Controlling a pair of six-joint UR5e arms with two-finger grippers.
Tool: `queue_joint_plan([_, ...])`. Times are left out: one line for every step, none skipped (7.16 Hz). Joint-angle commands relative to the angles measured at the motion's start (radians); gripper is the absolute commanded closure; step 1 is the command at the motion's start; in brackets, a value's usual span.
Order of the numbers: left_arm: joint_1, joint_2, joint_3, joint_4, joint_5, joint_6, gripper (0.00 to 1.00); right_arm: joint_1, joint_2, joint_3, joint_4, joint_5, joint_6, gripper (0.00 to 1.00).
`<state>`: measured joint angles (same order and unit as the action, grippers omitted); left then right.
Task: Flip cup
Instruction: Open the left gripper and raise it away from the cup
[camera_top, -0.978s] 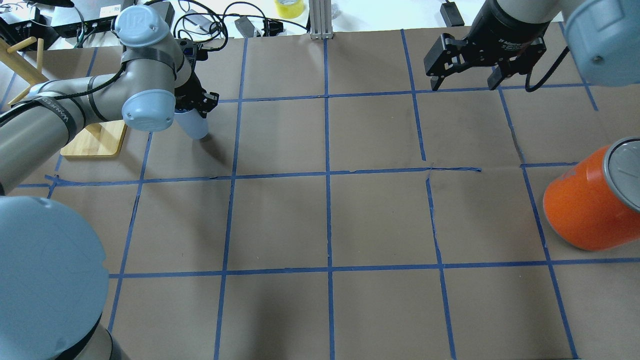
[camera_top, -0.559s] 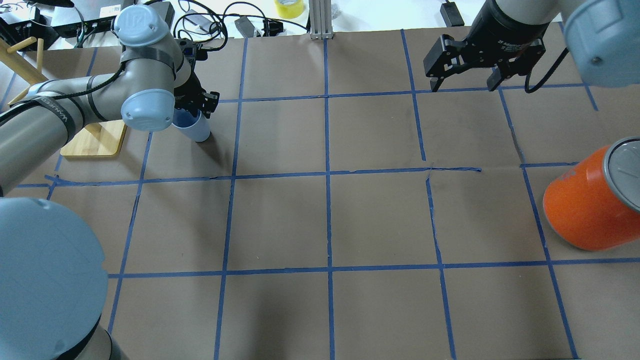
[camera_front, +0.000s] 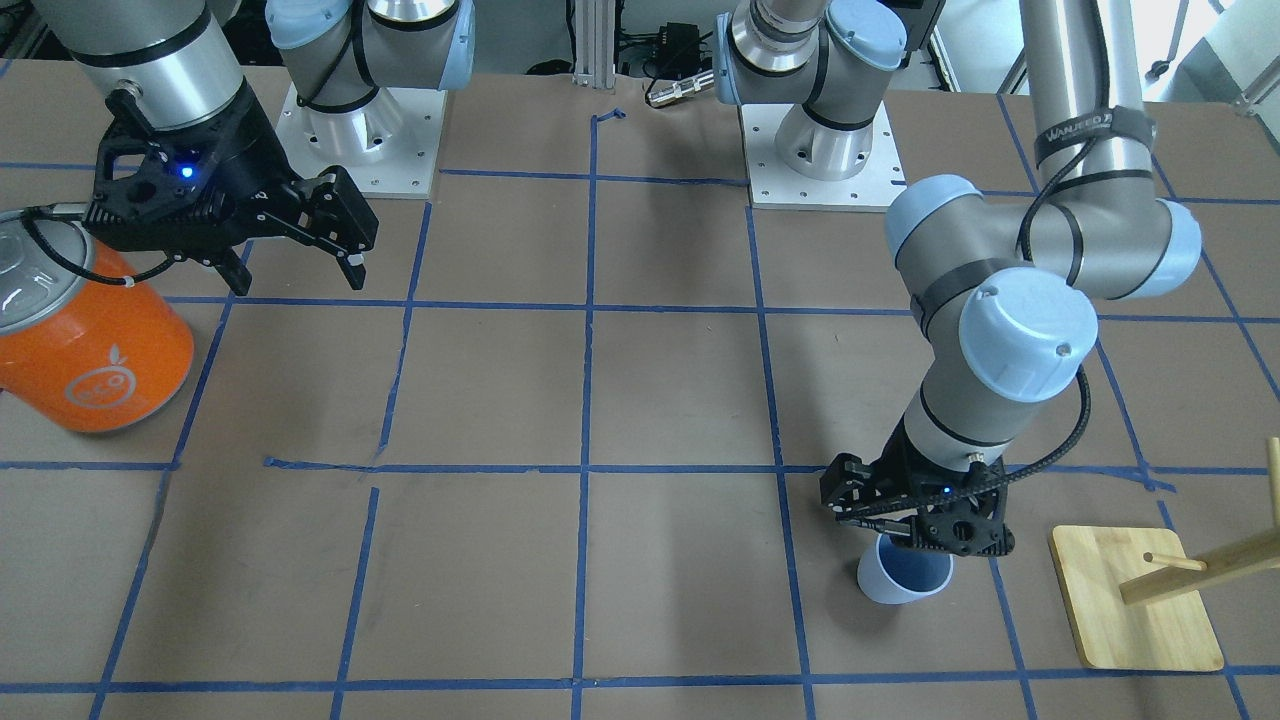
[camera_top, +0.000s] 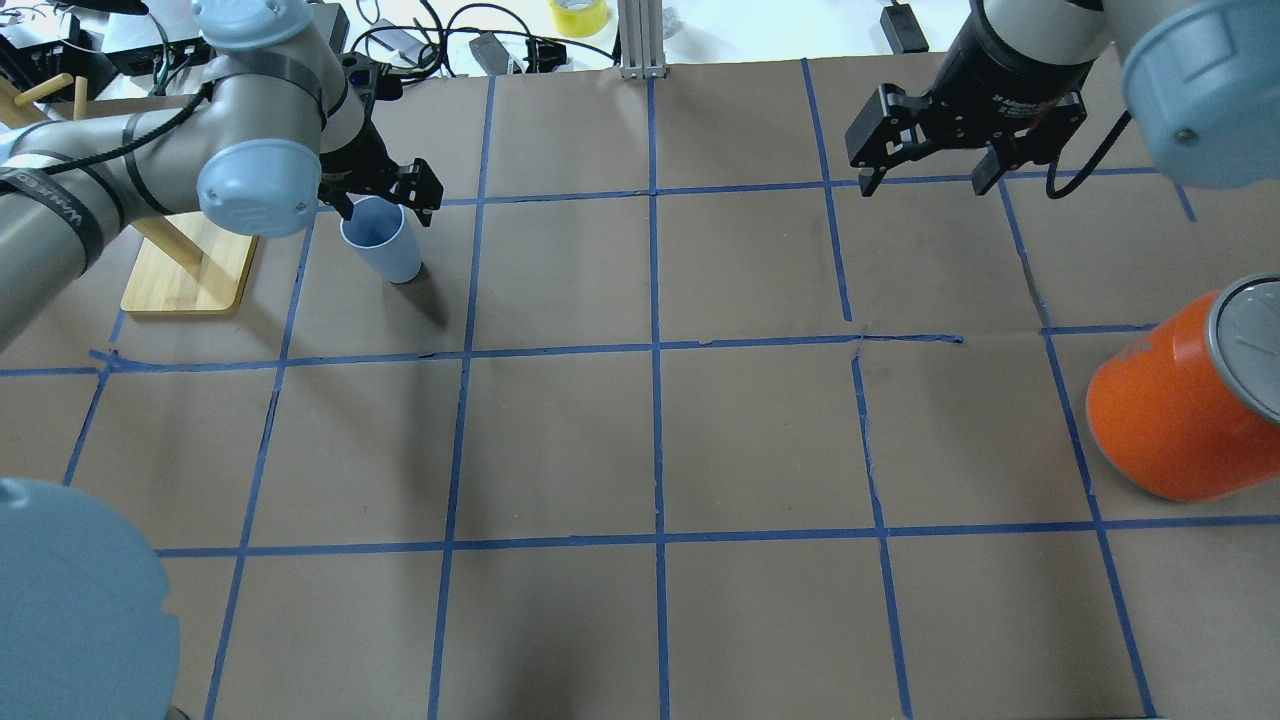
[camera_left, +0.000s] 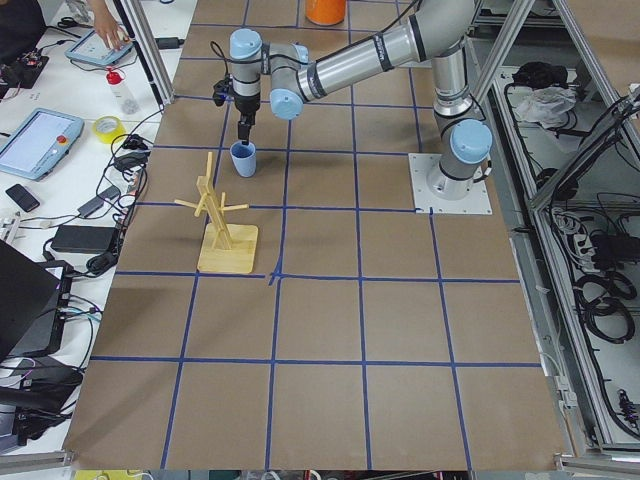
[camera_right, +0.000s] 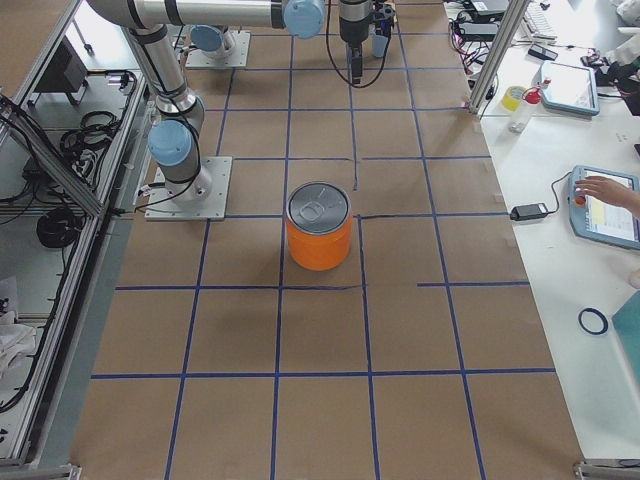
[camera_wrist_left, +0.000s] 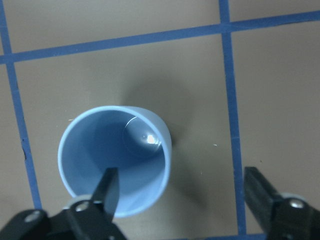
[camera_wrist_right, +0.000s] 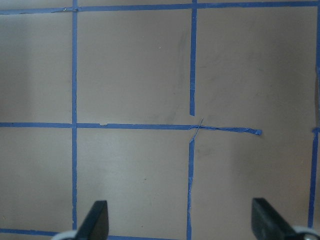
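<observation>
one cup (camera_top: 384, 250) beneath left claw (camera_top: 384, 204)

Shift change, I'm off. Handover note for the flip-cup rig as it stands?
Now: left end effector is open above the cup, one finger over its mouth, the other well outside; no grip.
The right end effector is open and empty, hovering over the table, away from the cup.
The cup stands upright, mouth up, beside the wooden rack.
Done: cup looks set down and released.
Left: lift the left arm without catching the rim; confirm mouth-up is the wanted result.
</observation>
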<state>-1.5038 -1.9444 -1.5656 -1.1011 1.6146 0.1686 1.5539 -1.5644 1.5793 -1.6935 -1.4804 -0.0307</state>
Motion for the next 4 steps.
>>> queue_joint_plan([0.000, 0.132, 0.129, -0.289, 0.027, -0.038, 0.00, 0.000, -0.002, 0.001, 0.000, 0.000, 0.000, 0.00])
queue_joint_plan([-0.001, 0.190, 0.180, -0.409, 0.046, -0.058, 0.00, 0.000, 0.000, 0.001, 0.000, 0.000, 0.000, 0.00])
queue_joint_plan([-0.003, 0.244, 0.182, -0.471, 0.041, -0.127, 0.00, 0.000, 0.000, 0.001, 0.000, 0.000, 0.000, 0.00])
queue_joint_plan([0.002, 0.268, 0.173, -0.503, 0.031, -0.141, 0.00, 0.000, 0.000, 0.001, 0.000, 0.000, 0.000, 0.00])
